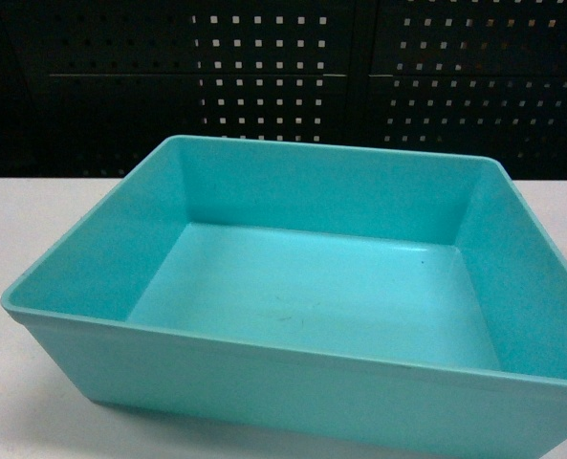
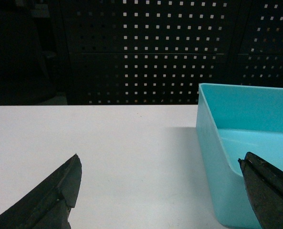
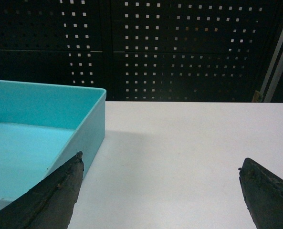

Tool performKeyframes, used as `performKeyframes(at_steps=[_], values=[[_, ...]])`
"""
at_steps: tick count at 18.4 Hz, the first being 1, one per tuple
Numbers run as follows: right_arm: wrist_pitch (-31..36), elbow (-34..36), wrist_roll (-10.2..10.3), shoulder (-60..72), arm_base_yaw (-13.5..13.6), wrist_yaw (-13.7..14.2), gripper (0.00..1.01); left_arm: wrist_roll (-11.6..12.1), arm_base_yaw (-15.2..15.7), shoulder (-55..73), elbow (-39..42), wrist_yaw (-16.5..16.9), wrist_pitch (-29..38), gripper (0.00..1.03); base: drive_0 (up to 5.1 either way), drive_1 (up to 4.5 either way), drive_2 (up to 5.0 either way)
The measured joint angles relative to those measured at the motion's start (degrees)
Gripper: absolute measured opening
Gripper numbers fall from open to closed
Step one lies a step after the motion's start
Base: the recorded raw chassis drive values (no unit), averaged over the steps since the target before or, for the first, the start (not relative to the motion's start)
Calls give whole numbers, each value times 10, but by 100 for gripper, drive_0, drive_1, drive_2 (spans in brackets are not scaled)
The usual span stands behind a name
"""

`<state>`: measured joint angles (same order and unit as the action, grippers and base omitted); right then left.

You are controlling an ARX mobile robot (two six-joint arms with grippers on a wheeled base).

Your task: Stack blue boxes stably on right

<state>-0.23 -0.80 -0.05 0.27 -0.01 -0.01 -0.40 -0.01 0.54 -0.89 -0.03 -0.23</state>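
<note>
turquoise tub (image 1: 312, 287) sits upright on white table (image 1: 34, 220), nothing inside, filling head view. left gripper (image 2: 160, 191) spread wide at tub's left wall, 1 finger (image 2: 270, 191) over the rim. right gripper (image 3: 160, 191) spread wide at its right wall, gripping nothing

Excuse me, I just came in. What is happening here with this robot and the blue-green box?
Nothing is held yet. A turquoise box sits empty on the white table, in front of a dark perforated panel. The left gripper is open, with its wall between the fingers. The right gripper is open at the opposite wall, one finger over the inside. No second box is in view, so no stacking has happened.
</note>
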Motion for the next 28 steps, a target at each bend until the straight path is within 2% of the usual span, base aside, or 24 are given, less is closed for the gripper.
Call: performKeyframes(at_steps=[28], values=[[0, 0, 0, 0, 0, 0, 98, 0, 0, 0, 0, 0, 0, 98, 0, 0, 0]])
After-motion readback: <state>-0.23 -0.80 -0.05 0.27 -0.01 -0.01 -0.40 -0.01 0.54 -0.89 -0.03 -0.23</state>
